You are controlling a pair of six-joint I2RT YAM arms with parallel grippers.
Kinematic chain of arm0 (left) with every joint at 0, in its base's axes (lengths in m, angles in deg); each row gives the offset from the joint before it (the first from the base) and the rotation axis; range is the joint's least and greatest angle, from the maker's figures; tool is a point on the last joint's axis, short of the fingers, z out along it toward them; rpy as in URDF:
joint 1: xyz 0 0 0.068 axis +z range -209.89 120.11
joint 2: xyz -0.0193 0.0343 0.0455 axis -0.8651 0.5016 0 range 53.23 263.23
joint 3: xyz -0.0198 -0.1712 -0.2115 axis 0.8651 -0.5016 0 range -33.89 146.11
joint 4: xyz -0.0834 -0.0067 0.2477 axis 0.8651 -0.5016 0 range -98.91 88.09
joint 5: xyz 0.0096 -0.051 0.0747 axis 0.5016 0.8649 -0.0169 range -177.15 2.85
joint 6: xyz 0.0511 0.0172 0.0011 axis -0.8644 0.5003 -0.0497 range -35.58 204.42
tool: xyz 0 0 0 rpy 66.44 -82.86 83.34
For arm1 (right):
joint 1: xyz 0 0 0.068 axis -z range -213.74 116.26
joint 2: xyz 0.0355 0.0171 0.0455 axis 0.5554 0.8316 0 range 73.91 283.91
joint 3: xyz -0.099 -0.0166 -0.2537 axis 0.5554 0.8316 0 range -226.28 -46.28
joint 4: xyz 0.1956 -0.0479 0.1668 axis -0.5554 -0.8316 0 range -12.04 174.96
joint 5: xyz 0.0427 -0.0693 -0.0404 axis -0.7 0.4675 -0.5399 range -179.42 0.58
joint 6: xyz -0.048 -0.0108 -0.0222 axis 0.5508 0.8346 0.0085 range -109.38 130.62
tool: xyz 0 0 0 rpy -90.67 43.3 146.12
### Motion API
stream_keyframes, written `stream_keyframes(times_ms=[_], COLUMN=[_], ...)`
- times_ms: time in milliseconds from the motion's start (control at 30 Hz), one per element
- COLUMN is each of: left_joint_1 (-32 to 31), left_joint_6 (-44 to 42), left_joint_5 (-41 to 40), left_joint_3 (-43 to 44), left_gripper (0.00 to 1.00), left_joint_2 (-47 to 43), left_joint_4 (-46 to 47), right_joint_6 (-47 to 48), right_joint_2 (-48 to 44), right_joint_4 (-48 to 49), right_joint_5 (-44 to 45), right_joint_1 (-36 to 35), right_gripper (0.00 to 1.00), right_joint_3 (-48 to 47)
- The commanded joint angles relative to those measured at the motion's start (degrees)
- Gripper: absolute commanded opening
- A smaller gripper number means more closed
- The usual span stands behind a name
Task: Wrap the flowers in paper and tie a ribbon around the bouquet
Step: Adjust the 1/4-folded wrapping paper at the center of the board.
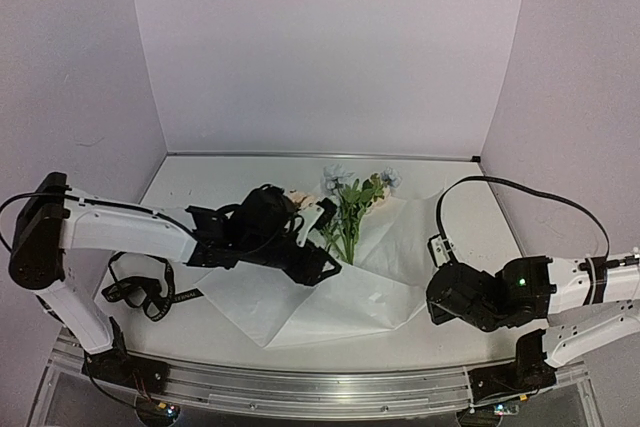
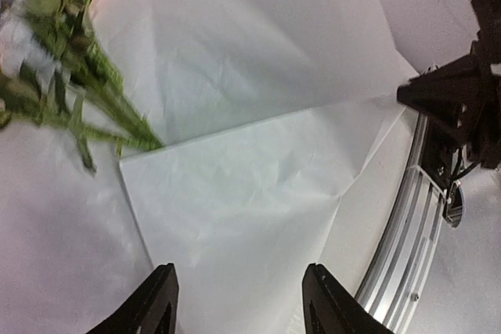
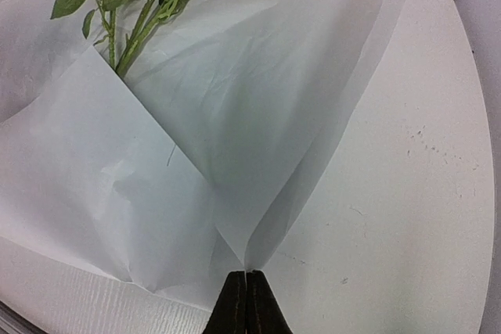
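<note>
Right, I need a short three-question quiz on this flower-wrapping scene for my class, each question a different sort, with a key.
1. True or false: the narrow black lettered ribbon is tied around the thin green-stemmed flowers.
2. Which pincer is open? A) left pincer B) right pincer C) both
3. What covers the flowers' lower stems?
Key: 1 false, it lies loose, apart from them; 2 A; 3 a folded flap of the large thin white wrapping paper.
</note>
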Motion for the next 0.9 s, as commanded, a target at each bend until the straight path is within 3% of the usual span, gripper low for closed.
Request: stream_keyframes(times_ms=[0,200,433,533,733,867], left_joint_1=[1.38,1.62,1.83,2.2,3.67,5.08], left_joint_6=[7.98,10.7,10.52,11.06,11.71,11.6], left_joint_5=[3.14,11.96,15.86,17.28,18.13,18.23], left_joint_3=[-10.85,-18.0,-14.83,-14.22,-12.18,-10.48], left_gripper=[0.61,0.7,0.64,0.57,0.23,0.09], left_joint_2=[-7.62,-10.5,-2.83,-1.26,0.94,2.9], left_joint_4=[-6.42,-2.78,-0.95,0.63,1.54,0.89], right_joint_6=[-1.84,-2.08,-1.96,-1.57,0.65,2.93], right_joint_2=[-0.47,-0.58,-0.72,-0.72,-0.59,0.75], right_joint_4=[-0.73,-0.19,0.22,0.26,-0.03,-0.54], right_joint_5=[3.12,3.85,3.79,3.38,3.13,2.51], right_joint_1=[-0.26,-0.35,-0.35,-0.43,-0.68,-1.26], right_gripper=[0.0,0.0,0.0,0.0,0.0,0.0], right_joint_3=[0.81,1.68,1.82,1.69,0.59,-1.81])
